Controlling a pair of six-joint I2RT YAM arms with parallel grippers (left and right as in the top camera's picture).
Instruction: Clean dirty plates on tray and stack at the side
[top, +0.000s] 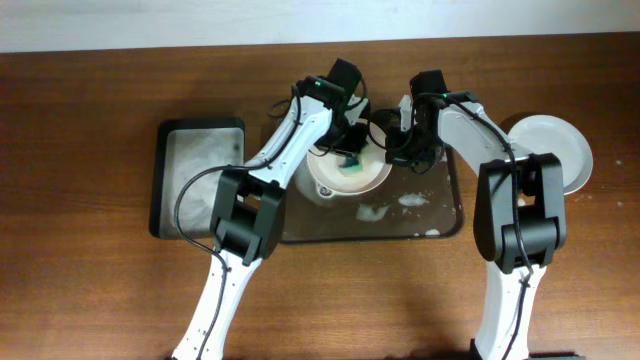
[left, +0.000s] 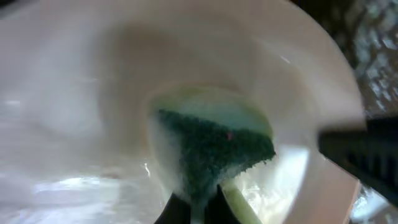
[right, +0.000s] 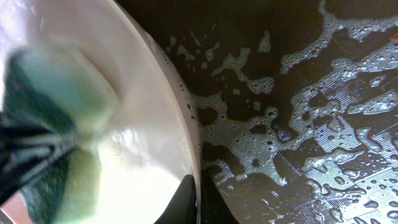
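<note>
**A:** Where is the plate (top: 372, 178) at this moment?

**B:** It is on the grey tray (top: 447, 185), in the left part of it, toward the far edge of the counter (top: 100, 300). I judge that it is a little tilted, but I cannot be sure.

**A:** And the fingers?

**B:** The right fingers (right: 184, 202) are pinched on the rim of the plate, one on each face. The left fingers (left: 176, 214) are clamped on a green sponge (left: 211, 146), which presses into the hollow of the plate.

**A:** How should the scrubbing be done well?

**B:** I think the right side must hold firm and quiet, because the tray is wet with foam (right: 311, 93) and the plate can slide. The sponge should go in small circles from the middle out to the rim, with light pressure. A hard push may lever the plate out of the pinch. The close view is blurred, so I cannot tell if orange marks remain. It is better to wipe all the surface.

**A:** And after?

**B:** A second plate (top: 560, 150) lies off the tray, near the right edge of the counter. I judge the stack belongs there.
</note>
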